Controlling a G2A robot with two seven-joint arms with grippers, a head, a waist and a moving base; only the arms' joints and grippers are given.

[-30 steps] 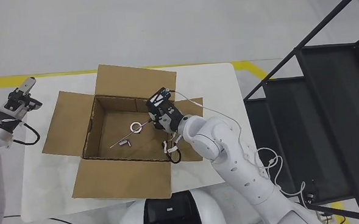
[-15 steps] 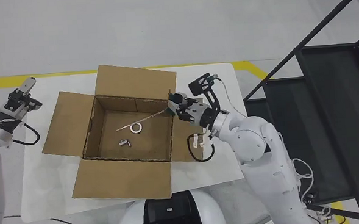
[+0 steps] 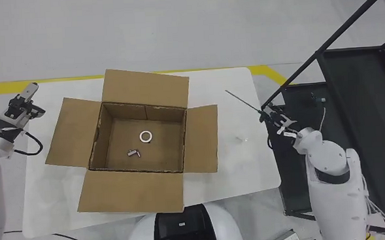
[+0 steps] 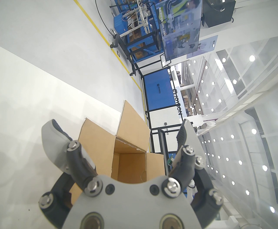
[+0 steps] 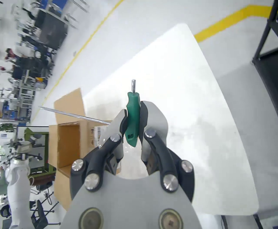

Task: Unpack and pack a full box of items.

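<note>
An open cardboard box stands mid-table, with a white ring and a small metal part on its floor. My right gripper hangs over the table's right edge, shut on the green handle of a T-handle key. The key's long thin shaft points back over the table. In the right wrist view the box lies beyond the shaft. My left gripper sits off the table's left edge, open and holding nothing; its own view shows the gripper facing the box.
A black metal shelf rack stands close to the table's right side, right behind my right arm. The white table has bare surface to the right of the box.
My right arm has lifted the green-handled key out of the box and swung it right, past the table's edge. The ring and metal part stay in the box. The left arm has not moved.
</note>
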